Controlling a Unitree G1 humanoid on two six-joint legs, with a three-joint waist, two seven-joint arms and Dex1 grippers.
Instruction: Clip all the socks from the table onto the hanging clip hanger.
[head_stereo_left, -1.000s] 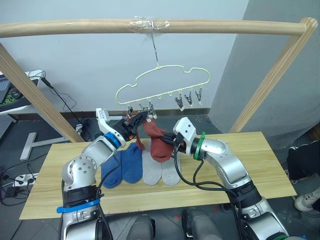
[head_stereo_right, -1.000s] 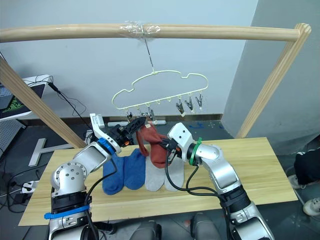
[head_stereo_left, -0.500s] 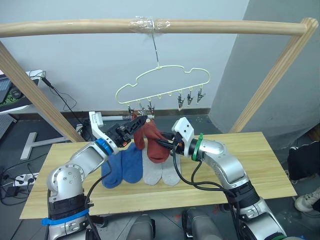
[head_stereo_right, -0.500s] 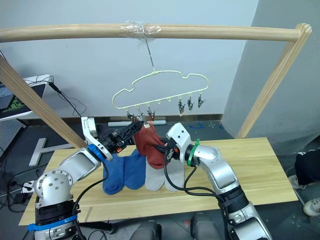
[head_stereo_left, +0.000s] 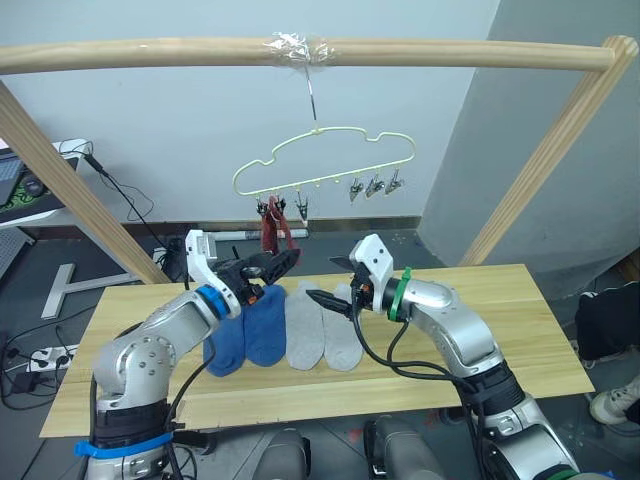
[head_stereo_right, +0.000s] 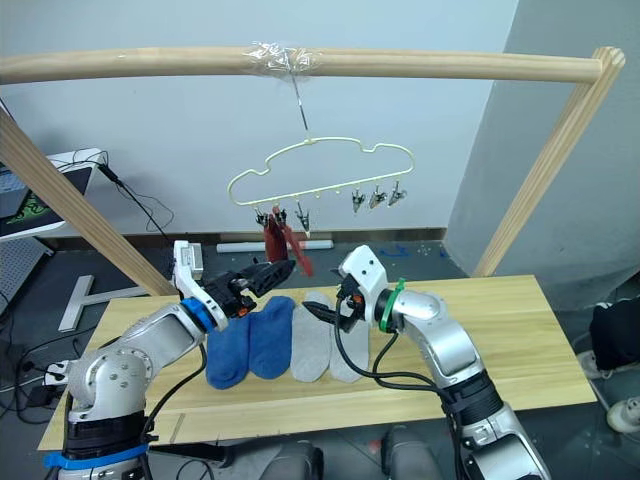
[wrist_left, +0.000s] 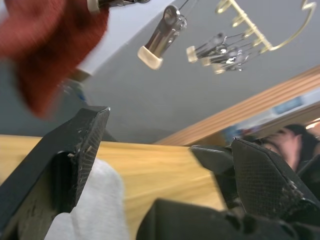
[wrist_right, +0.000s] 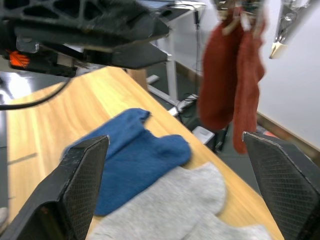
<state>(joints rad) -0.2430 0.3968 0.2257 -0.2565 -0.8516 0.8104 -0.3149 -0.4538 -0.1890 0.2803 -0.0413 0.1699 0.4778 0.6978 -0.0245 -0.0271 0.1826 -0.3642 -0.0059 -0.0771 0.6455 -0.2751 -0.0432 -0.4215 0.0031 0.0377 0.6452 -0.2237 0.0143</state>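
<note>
Left eye view: both claws open btwn red socks (head_stereo_left: 272, 232), table (head_stereo_left: 520, 340).

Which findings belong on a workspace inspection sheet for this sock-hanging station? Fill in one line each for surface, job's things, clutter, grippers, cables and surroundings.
Surface: table, light wood.
Job's things: two blue socks and two grey socks lie side by side on it; two red socks hang from the clip hanger.
Clutter: nothing seen.
Grippers: left gripper and right gripper both open, holding nothing, above the socks.
Cables: black cable loops by the right arm.
Surroundings: wooden pole frame; floor cables behind.
</note>
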